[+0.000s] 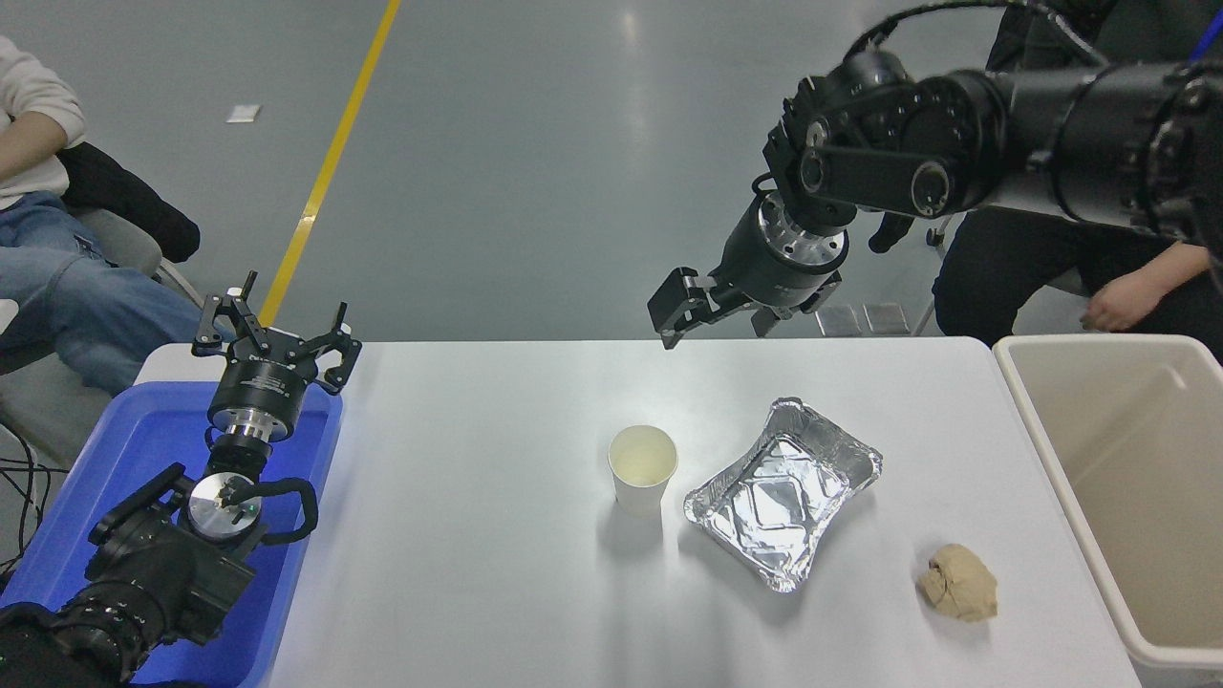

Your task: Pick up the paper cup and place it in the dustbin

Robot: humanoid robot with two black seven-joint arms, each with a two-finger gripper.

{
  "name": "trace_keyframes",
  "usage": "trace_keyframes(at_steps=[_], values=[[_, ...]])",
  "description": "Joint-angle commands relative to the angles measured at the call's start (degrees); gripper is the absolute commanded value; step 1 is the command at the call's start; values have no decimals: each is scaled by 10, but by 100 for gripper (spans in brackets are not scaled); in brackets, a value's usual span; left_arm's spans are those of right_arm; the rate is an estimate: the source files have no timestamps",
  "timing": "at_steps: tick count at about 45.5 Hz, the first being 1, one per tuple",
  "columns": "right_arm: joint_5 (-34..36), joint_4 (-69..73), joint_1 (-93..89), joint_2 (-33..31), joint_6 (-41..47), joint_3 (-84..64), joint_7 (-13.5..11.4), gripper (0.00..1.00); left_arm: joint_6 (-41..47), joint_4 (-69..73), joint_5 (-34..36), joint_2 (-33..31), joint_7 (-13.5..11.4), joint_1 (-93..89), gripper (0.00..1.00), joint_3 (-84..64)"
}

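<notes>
The paper cup point(643, 470) stands upright and empty near the middle of the white table point(478, 535). The beige dustbin point(1108, 449) sits at the table's right edge, its deep inside bare. My right gripper point(712, 308) hangs open in the air above the table's far edge, behind the cup and a little to its right, holding nothing. My left gripper point(275, 325) is parked open over the far end of the blue tray at the lower left.
A crinkled silver foil tray point(783, 492) lies just right of the cup. A crumpled beige lump point(958, 583) rests near the bin. The blue tray point(124, 459) fills the left edge. One person sits at the far left point(57, 268); another's hand point(1116, 306) is behind the bin.
</notes>
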Motion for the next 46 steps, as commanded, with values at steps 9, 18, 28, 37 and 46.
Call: trace_keyframes(at_steps=[9,18,28,37,46], values=[[7,-7,-117,0,-188,9,1,100,0,0,0,-1,0,0,99,0],[5,-17,-167,0,-204,30,1,100,0,0,0,0,0,0,99,1],[0,-30,-198,0,-205,47,2,99,0,0,0,-1,0,-1,99,0],[-7,-31,-224,0,-206,56,6,98,0,0,0,0,0,0,99,0],[-47,-32,-241,0,-206,78,6,98,0,0,0,0,0,0,99,0]])
